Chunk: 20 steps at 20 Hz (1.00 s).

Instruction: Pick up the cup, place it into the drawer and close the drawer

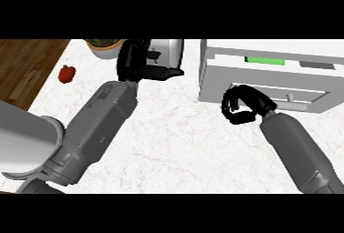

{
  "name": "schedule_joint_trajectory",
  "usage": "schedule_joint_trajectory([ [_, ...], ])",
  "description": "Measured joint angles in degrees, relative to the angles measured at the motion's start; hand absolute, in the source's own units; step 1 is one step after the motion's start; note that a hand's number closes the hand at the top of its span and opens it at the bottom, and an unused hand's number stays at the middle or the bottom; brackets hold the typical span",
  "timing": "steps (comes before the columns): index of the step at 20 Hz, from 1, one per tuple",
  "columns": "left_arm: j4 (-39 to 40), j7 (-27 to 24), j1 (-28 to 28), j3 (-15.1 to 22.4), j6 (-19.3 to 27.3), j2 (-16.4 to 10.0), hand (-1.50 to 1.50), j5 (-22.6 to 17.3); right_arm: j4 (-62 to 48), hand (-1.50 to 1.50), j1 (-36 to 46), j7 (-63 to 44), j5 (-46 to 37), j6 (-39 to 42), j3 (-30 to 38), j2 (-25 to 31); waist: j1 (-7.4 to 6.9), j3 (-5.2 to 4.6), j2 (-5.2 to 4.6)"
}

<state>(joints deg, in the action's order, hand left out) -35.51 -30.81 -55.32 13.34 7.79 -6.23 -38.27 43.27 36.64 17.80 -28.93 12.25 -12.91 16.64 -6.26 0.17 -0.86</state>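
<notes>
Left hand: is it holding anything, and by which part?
No: the left hand is in front of the silver toaster, holding nothing. The right hand is curled on nothing.

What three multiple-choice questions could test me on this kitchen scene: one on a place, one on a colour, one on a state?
1. Where is the toaster?
A) in the drawer
B) at the counter's far edge, at the left hand
C) beside the right forearm

2. What colour is the small item near the counter's left edge?
A) blue
B) yellow
C) red

3. How are the right hand's fingers?
A) curled, holding nothing
B) straight
C) round the cup

Answers: B, the silver toaster shows at the top, against the left hand; C, the small item is plainly red; A, the fingers curl empty before the drawer.
</notes>
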Motion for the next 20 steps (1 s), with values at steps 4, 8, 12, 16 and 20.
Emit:
schedule_joint_trajectory([
  [4,-2.31,0.68,2.17,0.34,-1.35,-1.19,-1.5,-0.08,-7.09,1.5,6.53,3.1,1.62,-1.69,4.73,1.53,-1.27,0.11,-0.51],
  [8,-4.3,1.67,3.45,0.53,-2.62,-2.77,-1.5,-0.15,-10.55,1.5,7.68,5.76,3.5,-0.8,6.88,1.6,-1.88,0.32,-0.54],
  [12,-5.44,2.41,4.42,0.59,-4.01,-3.88,-1.5,-0.37,-11.29,1.5,7.96,6.61,5.5,2.32,8.18,2.21,-2.4,0.39,-0.62],
  [16,-6.49,2.7,5.65,0.97,-5.37,-4.64,-1.5,-0.37,-11.08,1.5,7.64,7.23,7.29,5.78,9.01,3.22,-3.13,0.53,-0.73],
  [20,-7.27,3.12,6.49,1.23,-6.58,-4.87,-1.5,-0.59,-10.35,1.5,7.23,7.15,9.03,9.02,9.68,4.12,-3.72,0.69,-0.96],
])
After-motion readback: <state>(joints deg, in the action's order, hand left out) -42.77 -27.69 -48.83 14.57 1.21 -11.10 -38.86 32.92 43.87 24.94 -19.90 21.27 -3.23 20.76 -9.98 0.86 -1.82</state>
